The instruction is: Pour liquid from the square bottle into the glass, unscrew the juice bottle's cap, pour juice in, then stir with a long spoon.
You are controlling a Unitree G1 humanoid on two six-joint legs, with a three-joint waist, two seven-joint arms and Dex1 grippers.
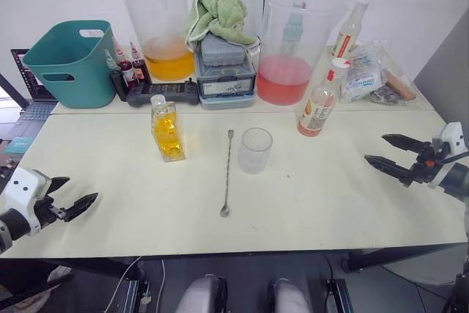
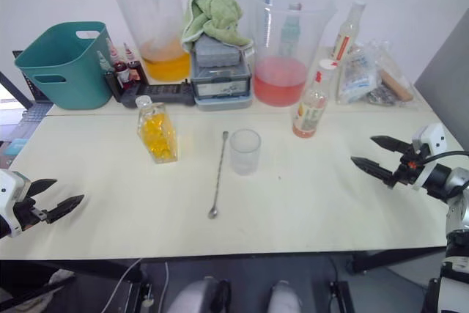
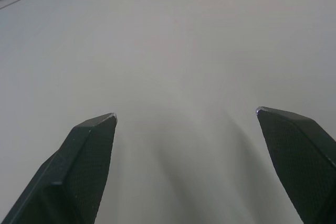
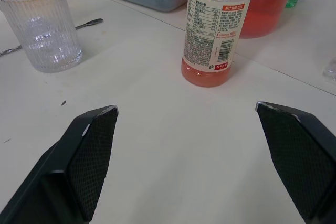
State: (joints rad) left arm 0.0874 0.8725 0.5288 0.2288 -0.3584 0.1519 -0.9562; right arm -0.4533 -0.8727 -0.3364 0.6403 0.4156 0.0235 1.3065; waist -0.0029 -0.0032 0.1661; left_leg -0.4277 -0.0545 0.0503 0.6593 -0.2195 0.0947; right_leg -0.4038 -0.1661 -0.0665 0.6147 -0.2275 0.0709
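The square bottle (image 1: pixel 167 128) stands left of centre on the bench (image 1: pixel 330 210), with the long spoon (image 1: pixel 227 174) and glass (image 1: pixel 255 150) beside it and the juice bottle (image 1: pixel 320 103) toward the back right. Both the left gripper (image 1: pixel 72 203) and right gripper (image 1: pixel 390 154) hover wide apart near the side edges. A careless reach could likely topple the bottle into the glass; the front of the bench gives open room.

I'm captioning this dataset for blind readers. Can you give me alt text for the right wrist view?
The right gripper is open, its two black fingers spread above a pale table. Ahead of them a juice bottle of pink liquid stands upright, with an empty ribbed glass off to one side and a long spoon lying behind the glass.
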